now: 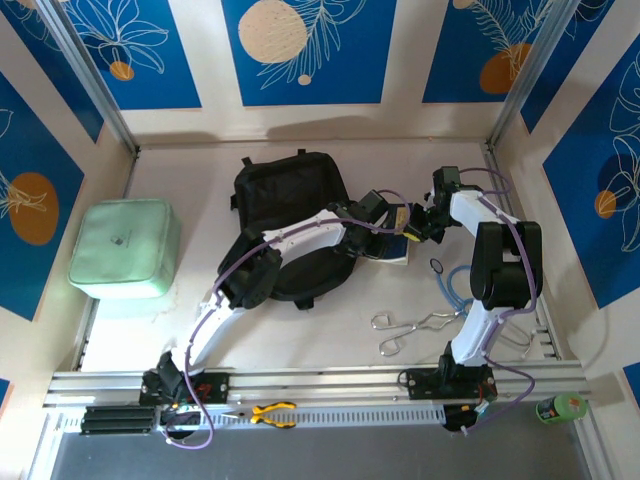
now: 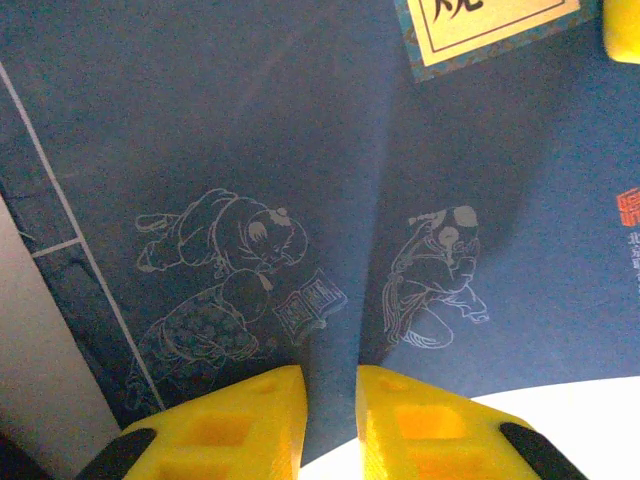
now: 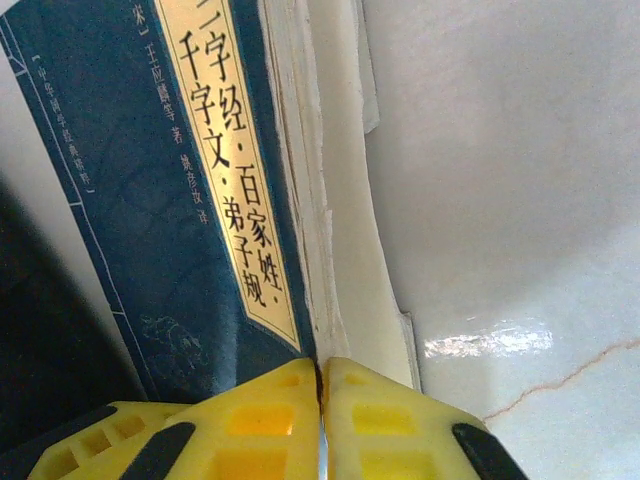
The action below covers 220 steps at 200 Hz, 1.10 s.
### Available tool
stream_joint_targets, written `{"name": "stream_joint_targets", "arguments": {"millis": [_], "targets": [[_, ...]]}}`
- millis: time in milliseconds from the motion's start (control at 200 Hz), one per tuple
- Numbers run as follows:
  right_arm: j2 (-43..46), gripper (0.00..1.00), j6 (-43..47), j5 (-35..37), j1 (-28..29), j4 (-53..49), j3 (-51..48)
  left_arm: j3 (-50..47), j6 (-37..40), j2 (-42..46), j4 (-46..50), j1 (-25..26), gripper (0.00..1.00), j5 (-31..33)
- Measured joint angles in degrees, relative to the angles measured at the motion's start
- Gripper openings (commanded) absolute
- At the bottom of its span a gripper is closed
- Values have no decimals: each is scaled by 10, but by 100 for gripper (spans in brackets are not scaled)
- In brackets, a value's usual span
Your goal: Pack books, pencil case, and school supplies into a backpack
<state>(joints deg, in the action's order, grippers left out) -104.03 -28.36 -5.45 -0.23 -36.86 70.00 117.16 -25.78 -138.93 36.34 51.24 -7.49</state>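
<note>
One black backpack (image 1: 285, 195) lies at centre frame in the top view, with the navy book (image 1: 392, 250) just to its right. The left gripper (image 2: 330, 420) clamps the book's cover. The right gripper (image 3: 320, 415) has its fingers pressed together at the page edge.

One black backpack (image 1: 290, 200); one mint-green pouch (image 1: 125, 248); one navy book (image 3: 150, 200); one pair yellow-handled pliers (image 1: 272, 413).

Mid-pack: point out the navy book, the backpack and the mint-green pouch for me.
navy book (image 3: 150, 200): right wrist view, front cover.
backpack (image 1: 288, 190): top view, upper panel.
mint-green pouch (image 1: 125, 248): top view, top face.
</note>
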Motion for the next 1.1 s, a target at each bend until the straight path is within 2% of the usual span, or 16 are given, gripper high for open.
{"name": "stream_joint_targets", "arguments": {"millis": [35,275,485,730,900,1100], "targets": [[0,0,-1,0,0,1,0,0,2,0,0,0,23,0],[22,0,-2,1,-4,14,-19,1,6,2,0,-5,31,-30],[93,0,-1,-8,-22,37,-54,1,3,30,8,-14,50,-86],[179,0,0,-46,-51,83,-76,-6,-7,155,-2,-45,68,-121],[217,0,-3,-107,-70,108,-79,-82,-38,254,-56,-96,76,-153],[239,0,-29,-192,-73,147,-79,-246,-111,321,-166,-165,79,-196]]}}
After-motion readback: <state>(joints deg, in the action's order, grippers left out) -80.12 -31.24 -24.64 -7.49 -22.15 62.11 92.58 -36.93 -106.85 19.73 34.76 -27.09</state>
